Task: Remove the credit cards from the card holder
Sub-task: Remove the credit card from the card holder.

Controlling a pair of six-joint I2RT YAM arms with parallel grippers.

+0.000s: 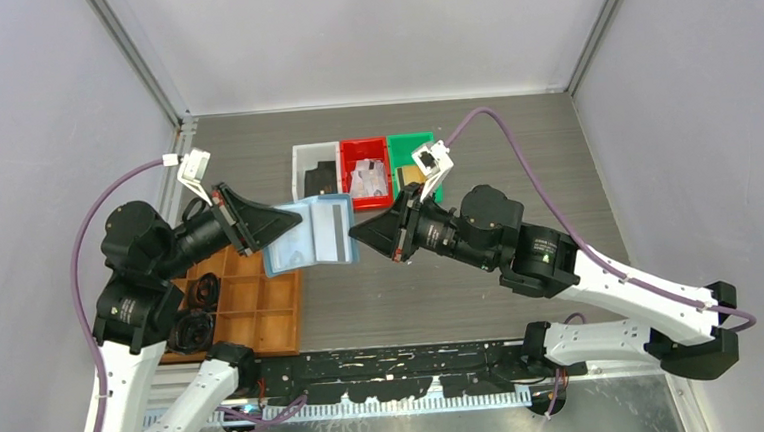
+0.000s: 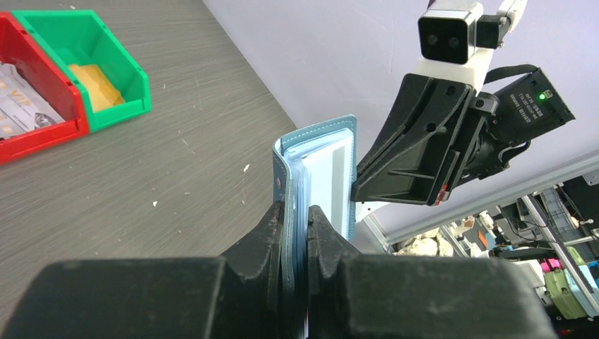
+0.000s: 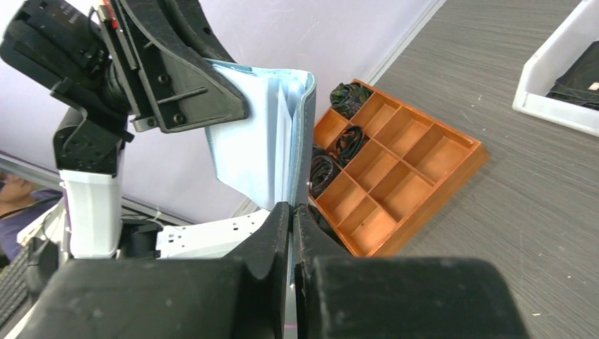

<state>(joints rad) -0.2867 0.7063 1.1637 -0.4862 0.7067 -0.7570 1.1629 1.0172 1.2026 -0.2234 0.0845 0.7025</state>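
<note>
Card holder (image 1: pixel 309 238) aloft; "VIP" card (image 2: pixel 21 106), red bin (image 2: pixel 49 138)

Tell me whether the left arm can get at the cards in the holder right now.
Probably not: the left end effector is shut on the card holder, holding it aloft; the right end effector pinches the opposite edge, nearer the striped credit card.

The light is bright and even, and it comes from above. Shadows on the grey bench (image 1: pixel 523 297) are soft and faint. The top picture is sharp. Up close, the left tool (image 2: pixel 297 212) and the right tool (image 3: pixel 291 209) look a little blurry.
</note>
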